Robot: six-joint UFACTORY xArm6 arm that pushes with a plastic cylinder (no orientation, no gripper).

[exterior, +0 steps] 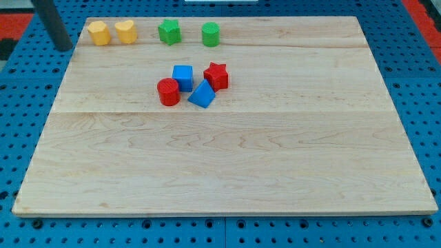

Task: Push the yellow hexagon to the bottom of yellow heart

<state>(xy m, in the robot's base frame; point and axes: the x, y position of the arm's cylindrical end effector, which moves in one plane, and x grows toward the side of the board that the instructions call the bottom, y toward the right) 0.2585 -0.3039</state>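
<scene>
Board: a pale wooden board [227, 158] on a blue pegboard table [420, 83], stretching to the view's right and bottom of my tip.
Rod: a straight dark rod entering from the view's top left; my tip [63, 48] sits just off the board's top-left corner, touching no block, with nothing held.
Yellow pair: the yellow hexagon block [99, 32] is the nearest block, just to the view's right of my tip and slightly higher; the yellow heart block [125, 31] is just beyond it, side by side with it.
Green pair: a green star-like block [169, 32] and a green cylinder block [211, 34], farther right along the same top row.
Centre cluster: a red cylinder block [168, 91], a blue cube block [182, 77], a blue wedge-like block [202, 94] and a red star block [216, 75], close together, well to the lower right of my tip.
</scene>
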